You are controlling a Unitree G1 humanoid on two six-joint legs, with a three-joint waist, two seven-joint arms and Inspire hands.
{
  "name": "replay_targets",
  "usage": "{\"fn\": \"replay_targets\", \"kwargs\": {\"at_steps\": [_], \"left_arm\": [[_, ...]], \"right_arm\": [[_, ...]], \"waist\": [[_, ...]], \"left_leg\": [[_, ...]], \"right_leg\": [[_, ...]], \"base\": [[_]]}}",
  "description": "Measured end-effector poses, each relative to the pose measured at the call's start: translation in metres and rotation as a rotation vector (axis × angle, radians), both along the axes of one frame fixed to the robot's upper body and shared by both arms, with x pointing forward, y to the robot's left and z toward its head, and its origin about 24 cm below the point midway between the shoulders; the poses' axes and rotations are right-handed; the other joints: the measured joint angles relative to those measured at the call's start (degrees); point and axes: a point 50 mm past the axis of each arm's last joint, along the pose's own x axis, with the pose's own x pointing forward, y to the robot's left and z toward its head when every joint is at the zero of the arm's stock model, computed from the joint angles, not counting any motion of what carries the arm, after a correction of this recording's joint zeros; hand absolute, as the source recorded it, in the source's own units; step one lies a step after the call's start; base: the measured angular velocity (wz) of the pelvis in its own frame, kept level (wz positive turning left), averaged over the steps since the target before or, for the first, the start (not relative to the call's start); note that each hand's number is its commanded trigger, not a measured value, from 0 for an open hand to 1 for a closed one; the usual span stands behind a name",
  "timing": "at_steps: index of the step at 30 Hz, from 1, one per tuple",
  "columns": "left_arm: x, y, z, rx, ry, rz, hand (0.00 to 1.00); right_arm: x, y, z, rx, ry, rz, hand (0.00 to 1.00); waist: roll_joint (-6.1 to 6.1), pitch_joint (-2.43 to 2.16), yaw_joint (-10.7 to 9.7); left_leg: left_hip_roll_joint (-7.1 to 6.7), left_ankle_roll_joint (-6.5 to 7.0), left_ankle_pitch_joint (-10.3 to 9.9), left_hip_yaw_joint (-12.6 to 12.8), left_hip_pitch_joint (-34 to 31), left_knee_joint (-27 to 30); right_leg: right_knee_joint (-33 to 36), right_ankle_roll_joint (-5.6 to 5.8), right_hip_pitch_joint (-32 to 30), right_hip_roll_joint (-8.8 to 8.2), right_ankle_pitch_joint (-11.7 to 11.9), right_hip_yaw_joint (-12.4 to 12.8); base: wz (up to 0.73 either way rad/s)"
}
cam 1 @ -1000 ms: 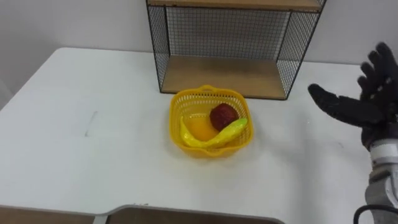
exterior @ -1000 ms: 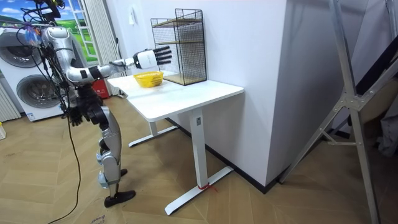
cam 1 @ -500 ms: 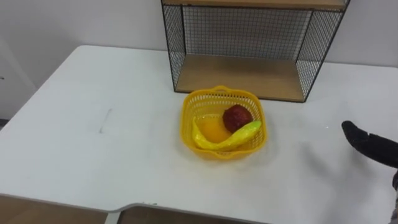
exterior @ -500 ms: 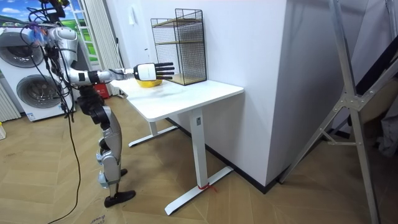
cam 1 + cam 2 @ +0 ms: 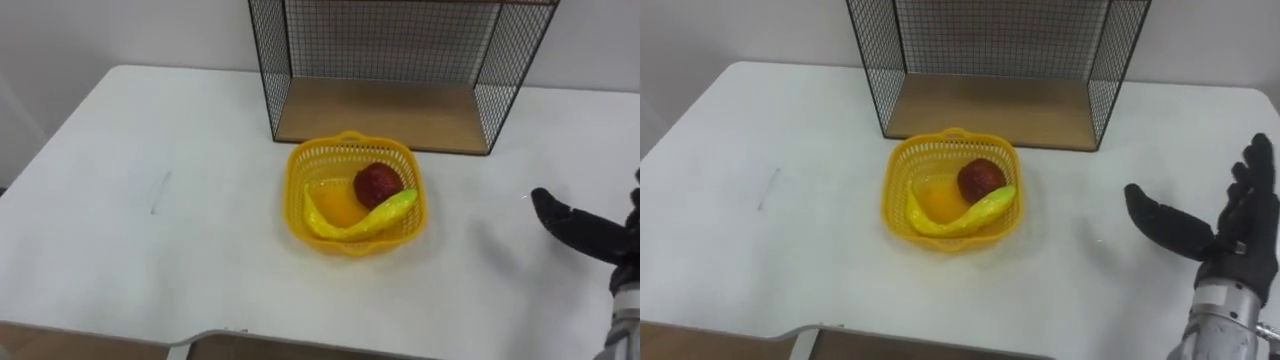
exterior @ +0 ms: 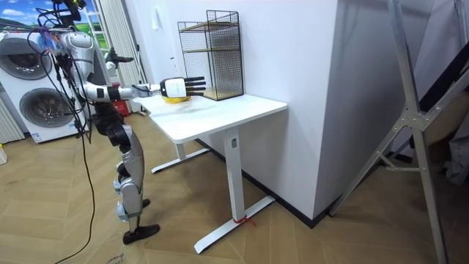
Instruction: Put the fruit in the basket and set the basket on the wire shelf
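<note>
The yellow basket (image 5: 296, 196) sits on the white table (image 5: 150, 260), just in front of the wire shelf (image 5: 380, 112) and not on its wooden board. Inside lie a red fruit (image 5: 378, 184), an orange (image 5: 334, 206) and a yellow-green banana (image 5: 376, 214) resting across them. The right hand (image 5: 1228, 240) hovers over the table well to the right of the basket, fingers straight and spread, thumb pointing toward it, holding nothing. In the room view the robot stands at the table's left end, right arm stretched out; the left hand (image 6: 126, 58) seems raised by its shoulder, its fingers too small to read.
</note>
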Motion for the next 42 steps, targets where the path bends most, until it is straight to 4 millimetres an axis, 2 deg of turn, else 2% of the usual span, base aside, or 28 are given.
{"fn": "replay_targets", "kwargs": {"at_steps": [1,4,8,10,15,20,27,31,34,38,42], "left_arm": [[0.003,-0.004,-0.001,-0.002,0.003,-0.035,0.0],[0.018,-0.028,-0.007,-0.035,0.025,-0.22,0.0],[0.034,-0.067,-0.022,-0.153,0.052,-0.529,0.0],[0.037,-0.079,-0.03,-0.195,0.077,-0.628,0.0],[0.042,-0.099,-0.055,-0.306,0.138,-0.772,0.0],[0.042,-0.105,-0.068,-0.381,0.159,-0.843,0.0],[0.042,-0.111,-0.071,-0.444,0.142,-0.885,0.0],[0.042,-0.116,-0.073,-0.507,0.117,-0.9,0.0],[0.042,-0.119,-0.074,-0.534,0.107,-0.924,0.0],[0.042,-0.128,-0.077,-0.641,0.075,-0.98,0.0],[0.041,-0.132,-0.08,-0.669,0.082,-1.015,0.0]], "right_arm": [[0.001,0.003,-0.002,0.015,0.004,0.018,0.0],[0.007,0.02,-0.009,0.09,0.01,0.111,0.0],[0.019,0.04,-0.009,0.245,-0.044,0.212,0.0],[0.023,0.048,-0.007,0.286,-0.075,0.251,0.0],[0.029,0.07,-0.008,0.336,-0.094,0.379,0.0],[0.029,0.075,-0.014,0.36,-0.075,0.441,0.0],[0.033,0.082,-0.012,0.408,-0.108,0.477,0.0],[0.034,0.09,-0.012,0.481,-0.129,0.482,0.0],[0.034,0.094,-0.012,0.493,-0.13,0.5,0.0],[0.034,0.098,-0.012,0.498,-0.128,0.532,0.0],[0.034,0.098,-0.012,0.498,-0.127,0.536,0.0]], "waist": [[0.14,-0.08,-0.2],[-0.57,0.23,-0.7],[-2.01,-0.15,-1.0],[-2.2,-0.13,-1.2],[-1.18,0.23,-2.2],[-0.96,0.15,-2.5],[-1.26,0.16,-2.3],[-2.0,0.18,-2.4],[-2.45,0.45,-2.4],[-2.36,0.45,-2.4],[-2.11,0.38,-2.4]], "left_leg": [[0.0,0.0,0.0,0.0,-0.1,0.0],[0.0,-0.02,0.0,0.2,0.0,-0.3],[0.07,-0.02,0.1,0.8,0.1,0.1],[0.07,-0.01,0.0,0.8,0.0,0.5],[0.12,-0.02,0.0,0.8,-0.2,0.6],[0.17,-0.02,0.0,0.8,-0.6,0.8],[0.25,-0.01,0.1,1.5,-0.8,0.8],[0.29,-0.01,0.1,1.6,-0.5,0.9],[0.31,0.0,0.1,1.8,-0.4,0.9],[0.36,0.0,0.0,1.9,-0.6,0.9],[0.38,-0.01,0.0,1.9,-0.4,0.9]], "right_leg": [[0.0,0.0,-0.1,0.0,0.0,0.0],[0.1,0.0,-0.3,0.01,0.0,0.5],[0.1,-0.05,-0.7,0.03,0.0,1.0],[0.1,-0.03,-0.6,0.03,0.1,1.1],[0.0,-0.03,-0.7,0.11,0.1,1.2],[0.2,-0.03,-1.1,0.12,0.1,1.1],[1.0,-0.03,-1.9,0.12,0.1,2.1],[1.0,-0.04,-1.7,0.12,0.1,2.1],[1.0,-0.08,-1.7,0.11,0.1,2.2],[1.0,-0.12,-1.9,0.15,0.1,2.3],[1.0,-0.15,-1.7,0.16,0.1,2.3]], "base": [[0.0],[-0.05],[-0.06],[-0.02],[0.0],[0.0],[-0.06],[0.0],[-0.02],[0.0],[0.0]]}}
